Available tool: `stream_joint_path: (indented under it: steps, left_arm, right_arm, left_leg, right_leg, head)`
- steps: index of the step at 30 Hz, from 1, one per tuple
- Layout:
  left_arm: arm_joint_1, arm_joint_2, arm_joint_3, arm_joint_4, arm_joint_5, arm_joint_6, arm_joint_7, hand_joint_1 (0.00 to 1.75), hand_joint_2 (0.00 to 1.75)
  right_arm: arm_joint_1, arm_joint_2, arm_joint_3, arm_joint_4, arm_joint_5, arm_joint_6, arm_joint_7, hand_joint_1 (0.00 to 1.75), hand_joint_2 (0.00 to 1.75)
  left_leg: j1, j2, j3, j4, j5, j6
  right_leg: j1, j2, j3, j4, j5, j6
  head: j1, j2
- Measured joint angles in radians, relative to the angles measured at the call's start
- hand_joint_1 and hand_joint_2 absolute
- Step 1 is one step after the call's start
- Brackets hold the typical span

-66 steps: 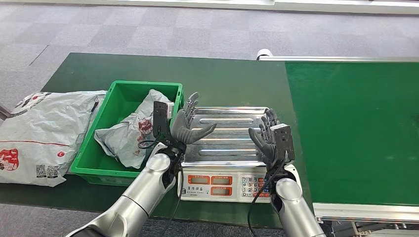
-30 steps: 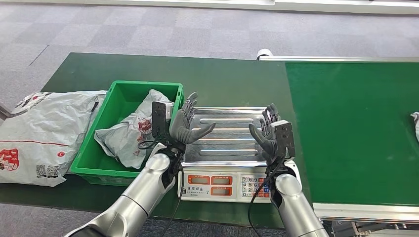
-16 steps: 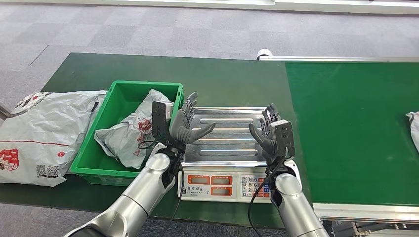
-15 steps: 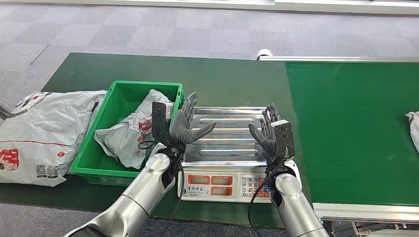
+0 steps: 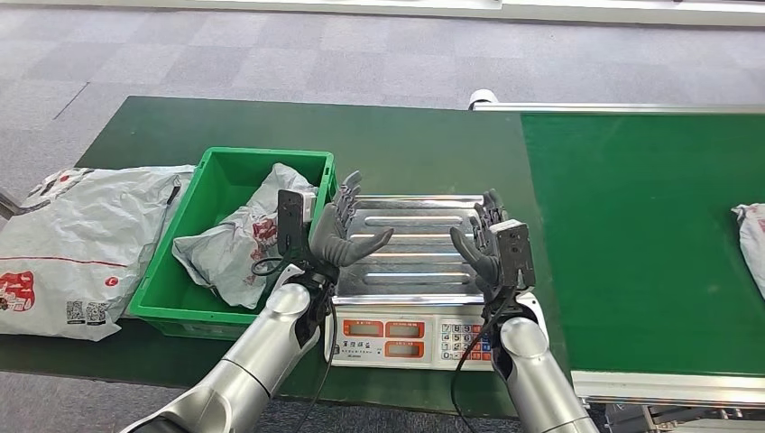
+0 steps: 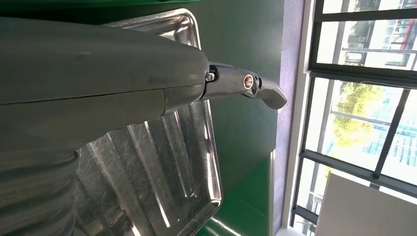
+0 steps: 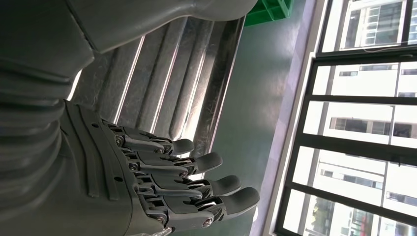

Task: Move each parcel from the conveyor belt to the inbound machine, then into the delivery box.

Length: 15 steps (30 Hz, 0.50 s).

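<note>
Grey carpet floor (image 5: 271, 54), green table (image 5: 415, 144), steel scale tray (image 5: 415, 244).
Left hand (image 5: 338, 230) and right hand (image 5: 483, 248) hover over the tray, fingers (image 7: 216, 160) spread, empty; a parcel (image 5: 751, 242) lies well beyond the right fingertips.

A weighing scale (image 5: 410, 311) stands at the near middle of the table (image 5: 424, 149), its metal tray (image 5: 415, 244) on top. Just left of it sits a plastic crate (image 5: 235, 239) with a bagged parcel (image 5: 236, 242) lying in it. Left of the crate, a larger bagged parcel (image 5: 77, 248) lies on the table. The conveyor belt (image 5: 640, 239) runs along the scale's right side, and another parcel (image 5: 751, 244) lies on it at the far right edge.
</note>
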<state>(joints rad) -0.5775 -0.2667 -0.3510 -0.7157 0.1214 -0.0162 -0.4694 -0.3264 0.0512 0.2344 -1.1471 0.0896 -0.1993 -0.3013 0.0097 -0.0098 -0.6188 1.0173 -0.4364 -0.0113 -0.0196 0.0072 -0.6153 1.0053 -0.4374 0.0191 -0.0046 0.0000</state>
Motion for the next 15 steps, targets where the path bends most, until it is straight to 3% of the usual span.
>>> stream_joint_path:
  steps: [15]
  left_arm:
    - [0.008,0.008,0.000,-0.006,0.008,-0.001,0.005,0.00,1.75]
  right_arm:
    - [0.021,0.012,0.000,-0.031,0.021,0.017,0.015,0.00,1.75]
  left_leg:
    - [0.000,0.000,0.000,0.000,0.000,0.000]
  right_leg:
    - [0.000,0.000,0.000,0.000,0.000,0.000]
  head:
    - [0.000,0.000]
